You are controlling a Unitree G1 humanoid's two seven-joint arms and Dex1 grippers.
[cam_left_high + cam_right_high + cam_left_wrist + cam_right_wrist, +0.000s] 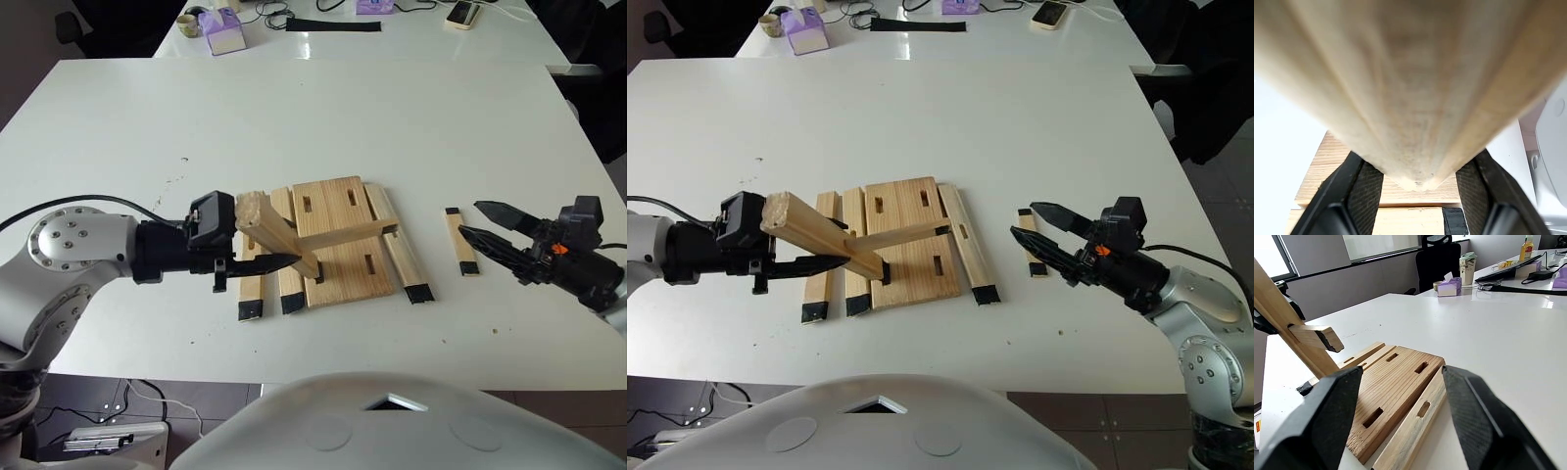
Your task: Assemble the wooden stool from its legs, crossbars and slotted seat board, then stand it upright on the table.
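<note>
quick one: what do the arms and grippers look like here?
Left arm and right arm: rounded silver-grey shells, with a black cable at the left. Left gripper and right gripper: black, two tapered fingers with textured pads; the right has a small orange mark.

Spread fingers [1327, 423] frame the seat board [1396, 382]; a tilted leg [1283, 316], perhaps seated in it, bears a crossbar [1313, 335].

Blurred leg [1415, 88] hides most of the boards [1322, 176] beneath
</note>
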